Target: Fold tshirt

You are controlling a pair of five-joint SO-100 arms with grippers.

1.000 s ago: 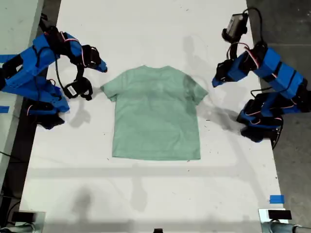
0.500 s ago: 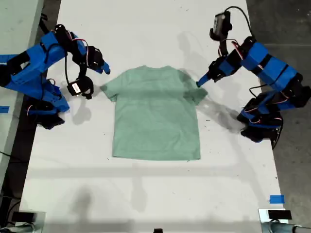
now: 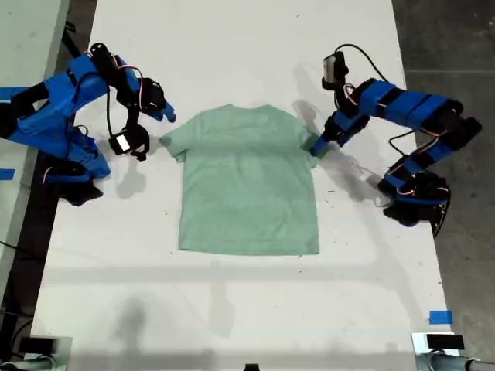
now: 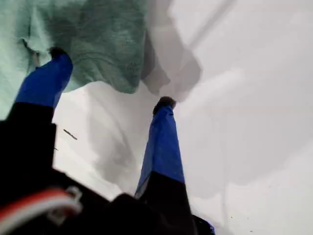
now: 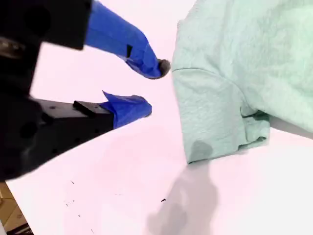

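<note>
At the exterior view's left, my second gripper (image 3: 165, 114) hangs released, jaws apart, just beside one sleeve of the tshirt (image 3: 249, 179) and not touching it. The tshirt lies flat and unfolded in the middle of the white table (image 3: 232, 317). Further toward the exterior view's right, my first gripper (image 3: 317, 147) is spread wide at the other sleeve, one finger (image 4: 46, 81) on the cloth, nothing clenched. I judge this the reach before the first fold; next both grippers must pinch the sleeves. No containers are in sight.
</note>
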